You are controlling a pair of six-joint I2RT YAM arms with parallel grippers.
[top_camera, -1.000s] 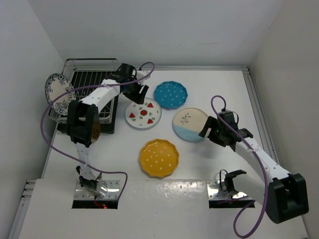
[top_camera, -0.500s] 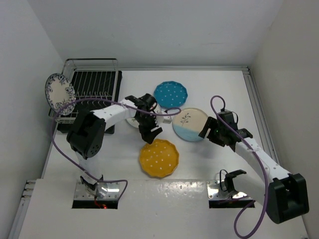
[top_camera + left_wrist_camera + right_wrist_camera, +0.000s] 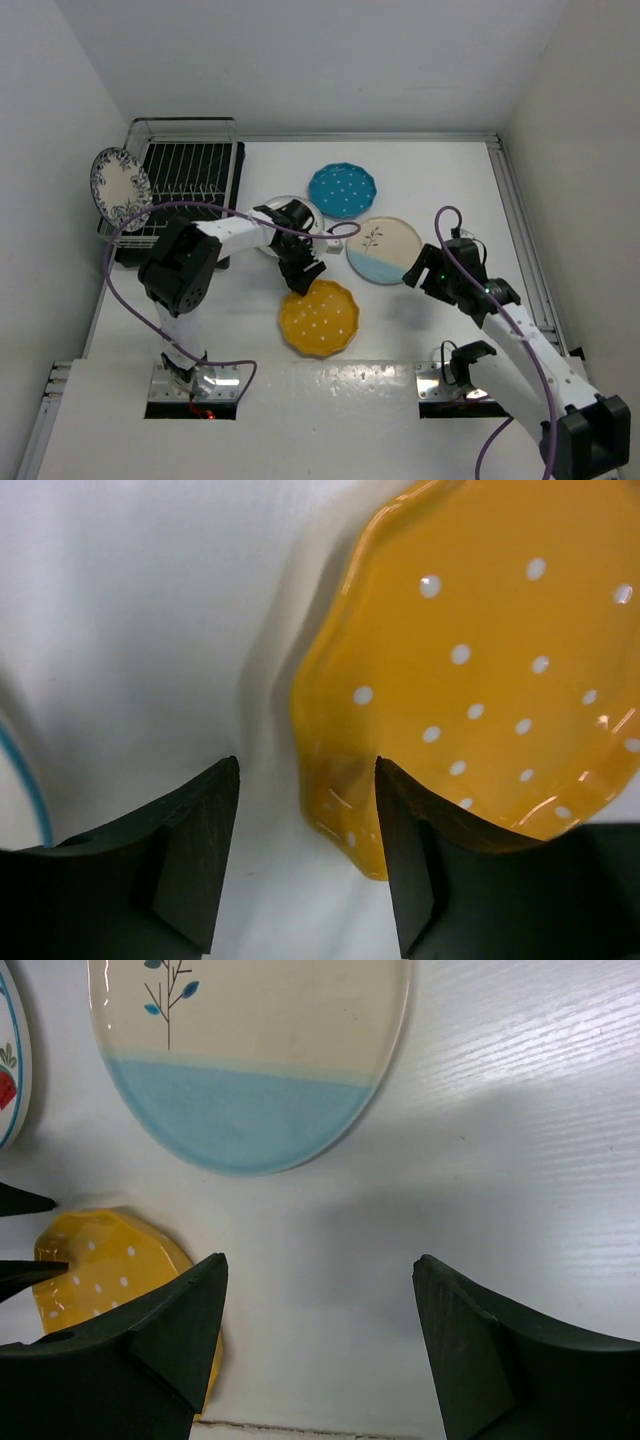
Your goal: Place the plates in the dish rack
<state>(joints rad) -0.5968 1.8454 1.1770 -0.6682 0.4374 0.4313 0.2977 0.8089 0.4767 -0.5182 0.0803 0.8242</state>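
Note:
The dish rack (image 3: 188,172) stands at the back left, with the blue floral plate (image 3: 119,187) upright at its left edge. The teal plate (image 3: 342,190), the strawberry plate (image 3: 281,212), the cream-and-light-blue plate (image 3: 383,250) and the yellow plate (image 3: 320,318) lie flat on the table. My left gripper (image 3: 303,272) is open and low at the yellow plate's far-left rim. In the left wrist view the yellow plate's (image 3: 480,670) rim lies between the fingers of the gripper (image 3: 307,768). My right gripper (image 3: 425,268) is open and empty just near the cream plate (image 3: 250,1060).
White walls close in the table on the left, back and right. The left arm's purple cable (image 3: 150,215) loops over the rack's near end. In the right wrist view the yellow plate (image 3: 110,1270) shows at the lower left and the table's front seam (image 3: 300,1428) along the bottom.
My left gripper has swung from beside the rack, over the strawberry plate, down to the yellow plate's far-left rim. My right arm has drawn back a little toward the near right.

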